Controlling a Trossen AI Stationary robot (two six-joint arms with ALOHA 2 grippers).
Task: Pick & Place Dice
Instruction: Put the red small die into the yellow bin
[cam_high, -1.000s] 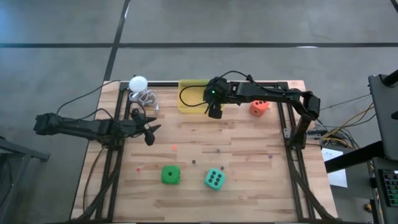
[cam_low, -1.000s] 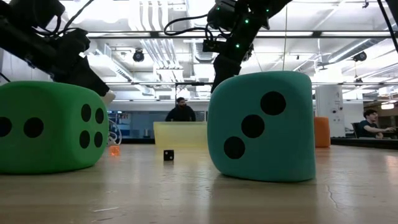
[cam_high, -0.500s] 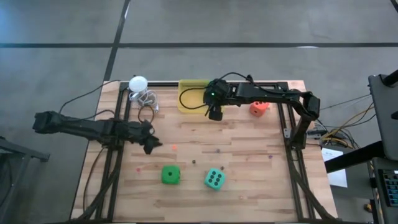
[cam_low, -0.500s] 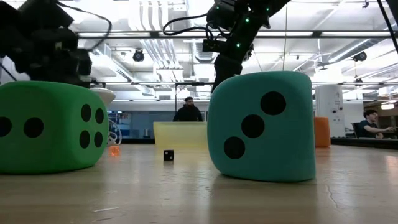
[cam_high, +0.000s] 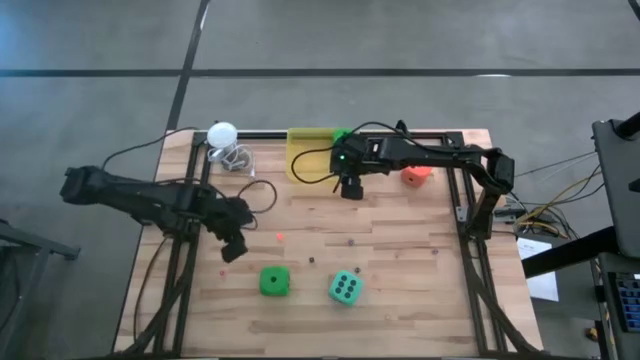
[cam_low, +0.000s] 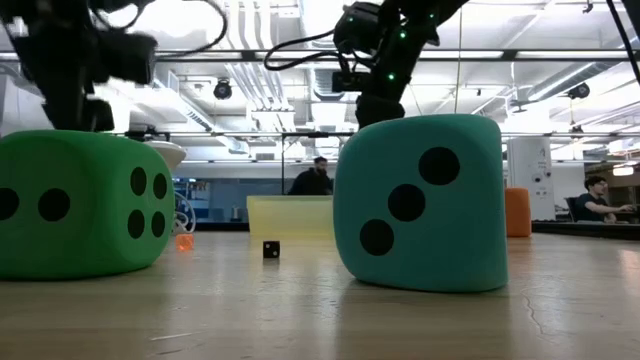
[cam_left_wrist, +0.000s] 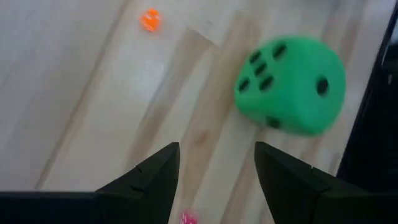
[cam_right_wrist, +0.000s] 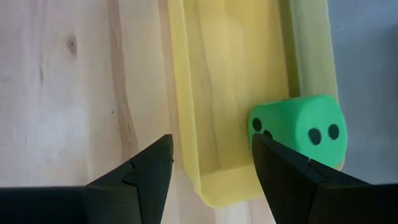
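Already green die (cam_right_wrist: 297, 132) at yellow tray (cam_right_wrist: 208, 74) corner.

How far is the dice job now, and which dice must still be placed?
Done: one green die lies in the yellow tray, and the right gripper is open by the tray. In hand: the left gripper, open and empty, is near the other green die. Left: that die, the teal die and the orange die all sit on the table.

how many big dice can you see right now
4: one green die in the yellow tray, one green die and the teal die at the table's near edge, the orange die beside the right arm.
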